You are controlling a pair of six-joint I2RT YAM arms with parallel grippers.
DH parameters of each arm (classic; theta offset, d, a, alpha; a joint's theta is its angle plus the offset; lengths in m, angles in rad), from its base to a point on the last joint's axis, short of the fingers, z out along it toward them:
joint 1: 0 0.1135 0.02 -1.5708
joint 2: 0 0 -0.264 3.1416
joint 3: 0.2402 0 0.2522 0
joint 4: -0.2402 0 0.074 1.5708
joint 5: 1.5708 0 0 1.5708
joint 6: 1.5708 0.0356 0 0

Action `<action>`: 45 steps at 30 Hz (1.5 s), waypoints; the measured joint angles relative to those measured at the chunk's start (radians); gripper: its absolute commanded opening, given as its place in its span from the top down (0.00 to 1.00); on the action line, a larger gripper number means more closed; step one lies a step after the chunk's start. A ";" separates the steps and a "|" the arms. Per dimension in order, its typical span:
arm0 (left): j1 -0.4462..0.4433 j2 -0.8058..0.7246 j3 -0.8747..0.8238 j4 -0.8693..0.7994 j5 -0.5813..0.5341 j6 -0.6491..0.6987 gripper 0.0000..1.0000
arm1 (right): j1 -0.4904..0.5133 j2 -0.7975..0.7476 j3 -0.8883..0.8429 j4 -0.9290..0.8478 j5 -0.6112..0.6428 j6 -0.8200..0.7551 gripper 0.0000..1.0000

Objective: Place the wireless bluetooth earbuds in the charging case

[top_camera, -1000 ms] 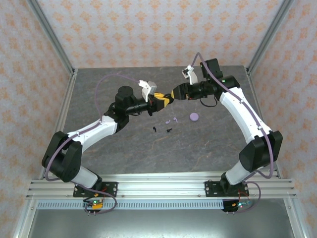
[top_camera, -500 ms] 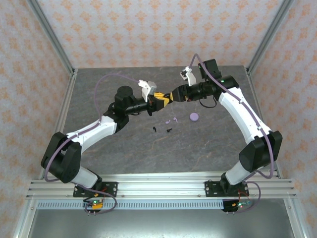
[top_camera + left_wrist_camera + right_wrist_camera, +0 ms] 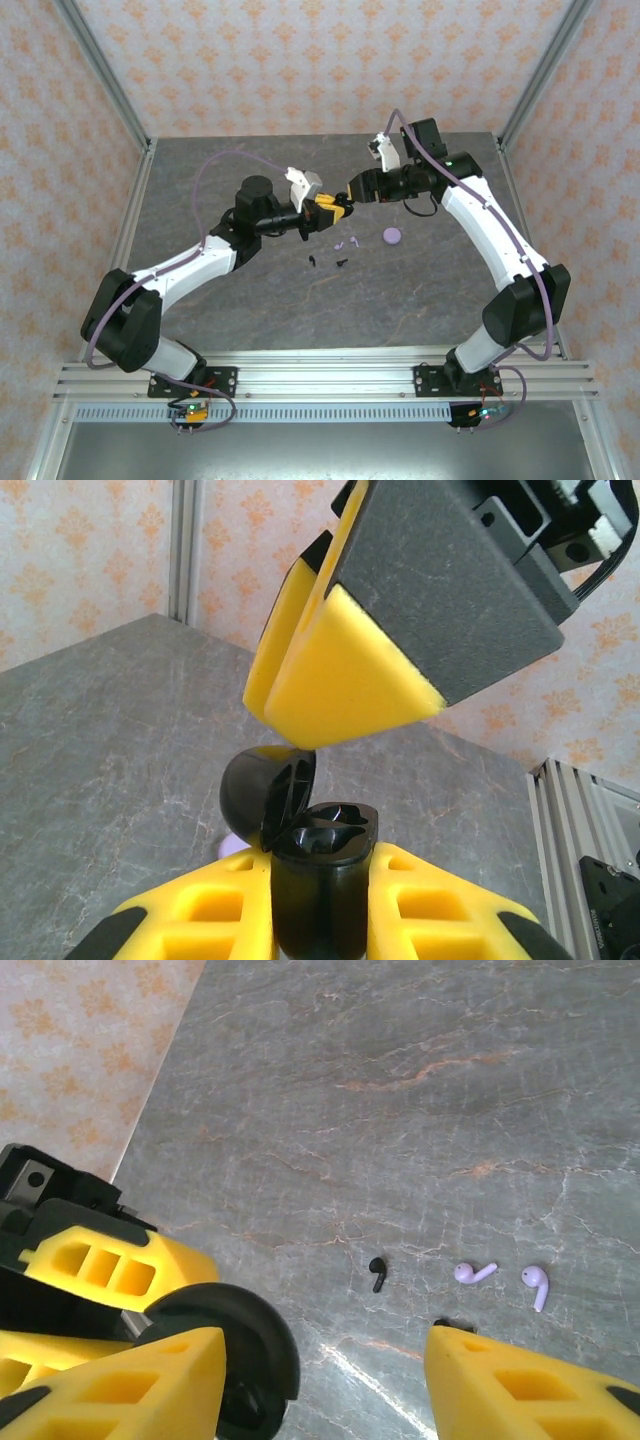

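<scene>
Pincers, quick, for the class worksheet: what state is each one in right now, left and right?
Left pincer: closed on the black charging case.
Right pincer: open, holding nothing.

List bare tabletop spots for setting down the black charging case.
Free: near strip of grey stone tabletop between tiny black earbuds and aluminium base rail; far-left corner. Crowded: centre, with pale lavender earbuds, round lavender case, and overhead the right gripper and left gripper gripping the black charging case.
</scene>
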 measured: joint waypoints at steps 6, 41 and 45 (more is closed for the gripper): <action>0.000 -0.011 -0.011 0.010 -0.039 -0.001 0.79 | -0.001 -0.013 -0.001 0.015 0.109 0.039 0.39; 0.001 -0.031 -0.029 0.055 -0.029 -0.104 0.81 | 0.018 -0.063 -0.074 0.029 -0.085 -0.018 0.39; -0.001 -0.031 -0.029 0.044 -0.023 -0.093 0.81 | 0.019 -0.062 -0.068 0.029 -0.065 -0.004 0.39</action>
